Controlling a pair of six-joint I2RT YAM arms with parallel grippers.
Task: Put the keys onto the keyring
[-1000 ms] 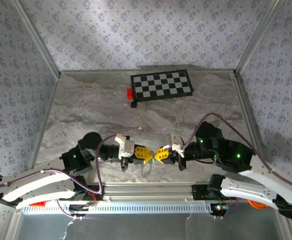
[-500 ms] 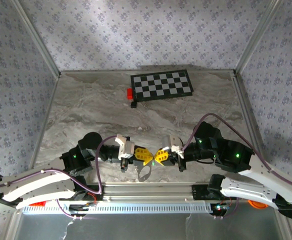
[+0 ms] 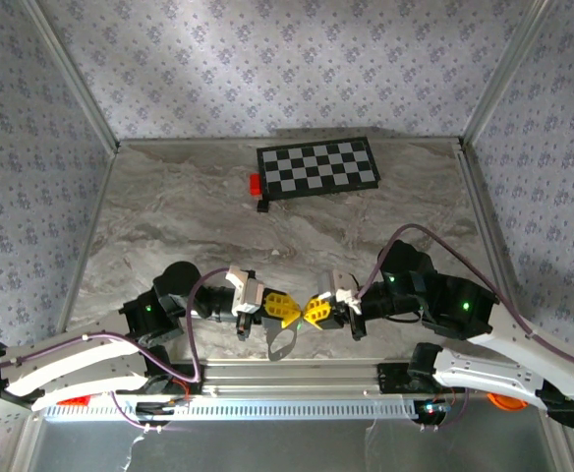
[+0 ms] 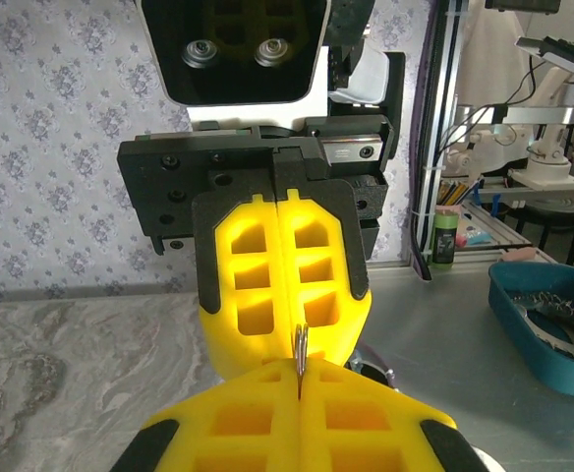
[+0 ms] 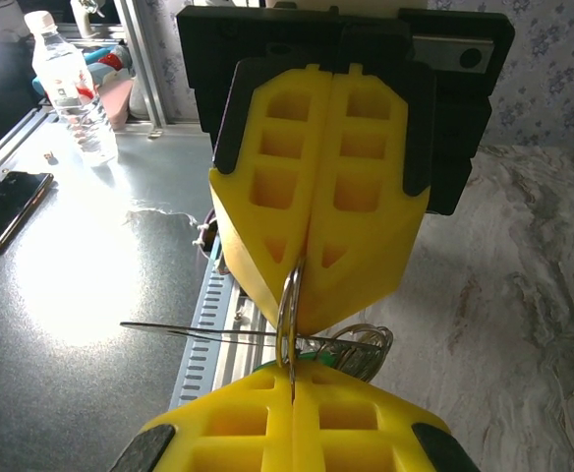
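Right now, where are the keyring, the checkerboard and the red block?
keyring [image 5: 287,315], right wrist view, ring's edge.
checkerboard [image 3: 318,167], top view, centre.
red block [image 3: 255,183], top view, centre.

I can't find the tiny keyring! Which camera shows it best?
The right wrist view: the keyring stands as a thin loop pinched between shut yellow pads. The left wrist view shows a sliver of its edge. The top view shows a faint grey blur hanging below the pads.

Thin shiny metal keyring [image 5: 288,305]; matt yellow moulded pads [image 5: 316,197] with black plastic backing; smooth veined marble-look table [image 3: 169,226]
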